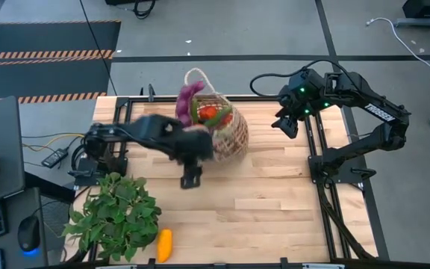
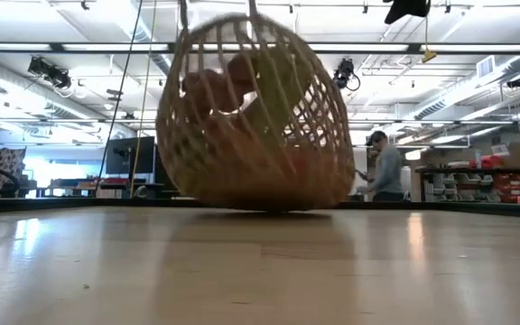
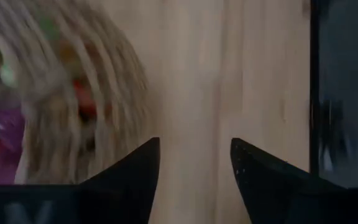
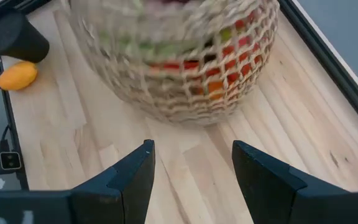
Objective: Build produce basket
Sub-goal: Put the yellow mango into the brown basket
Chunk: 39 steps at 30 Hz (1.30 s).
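The left gripper (image 1: 192,161) sits just beside the basket (image 1: 226,131), its fingers apart around bare tabletop (image 1: 275,202), grasping nothing. The right gripper (image 1: 288,123) hangs on the basket's other side, also unclenched and empty. The basket stands upright on its base, with the produce (image 1: 209,113) inside. It is a round, open-weave straw shell; one orange fruit (image 1: 165,244) lies well apart from it.

Left hand (image 1: 192,168) mid-table with fingers parted and empty; right hand (image 1: 288,123) raised at far right, open.
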Tool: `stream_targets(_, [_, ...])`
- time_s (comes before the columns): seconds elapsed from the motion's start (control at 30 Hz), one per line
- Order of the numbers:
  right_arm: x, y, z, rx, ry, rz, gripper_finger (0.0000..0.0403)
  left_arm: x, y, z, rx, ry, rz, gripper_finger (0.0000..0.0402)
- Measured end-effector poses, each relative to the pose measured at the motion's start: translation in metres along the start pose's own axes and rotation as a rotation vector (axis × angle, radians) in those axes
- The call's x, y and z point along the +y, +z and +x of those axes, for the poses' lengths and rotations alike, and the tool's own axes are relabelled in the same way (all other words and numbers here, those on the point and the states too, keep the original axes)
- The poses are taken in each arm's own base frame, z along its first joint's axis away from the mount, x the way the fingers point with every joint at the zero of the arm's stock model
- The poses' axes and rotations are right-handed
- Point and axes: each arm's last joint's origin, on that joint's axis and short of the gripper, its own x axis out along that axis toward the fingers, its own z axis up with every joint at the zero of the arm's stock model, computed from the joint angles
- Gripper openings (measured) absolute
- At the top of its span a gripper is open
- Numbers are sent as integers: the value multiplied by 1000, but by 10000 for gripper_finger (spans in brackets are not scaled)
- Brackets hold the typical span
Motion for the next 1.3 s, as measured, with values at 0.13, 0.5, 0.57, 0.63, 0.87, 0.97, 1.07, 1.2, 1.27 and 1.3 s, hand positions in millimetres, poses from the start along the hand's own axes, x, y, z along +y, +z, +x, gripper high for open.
stream_targets(0.13, [0, 0, 0, -3, 1, -31, 219, 8, 15, -28, -250, 78, -78, 184])
stream_targets(0.5, [0, -2, 0, 17, 2, -59, 219, 4, 20, -33, -346, 47, -105, 160])
stream_targets(0.57, [0, -2, 0, 19, 1, -49, 219, 3, 22, -34, -363, 43, -108, 160])
stream_targets(0.63, [0, -2, 0, 19, 2, -44, 219, 3, 23, -34, -382, 43, -111, 160])
stream_targets(0.87, [0, -2, 0, 20, 2, -32, 219, -1, 23, -33, -379, 37, -102, 160])
stream_targets(0.97, [0, -2, 0, 20, 1, -15, 219, -5, 25, -28, -380, 31, -95, 160])
stream_targets(1.07, [0, -2, 0, 21, 1, -14, 219, -7, 29, -20, -373, 28, -92, 161])
stream_targets(1.2, [0, -2, 0, 21, 1, -14, 219, -8, 37, -2, -355, 28, -123, 172])
stream_targets(1.27, [0, -2, 0, 23, 1, -13, 219, -8, 41, 12, -325, 11, -140, 186])
stream_targets(1.3, [0, -2, 0, 24, 1, -10, 219, -9, 43, 18, -310, -8, -139, 195])
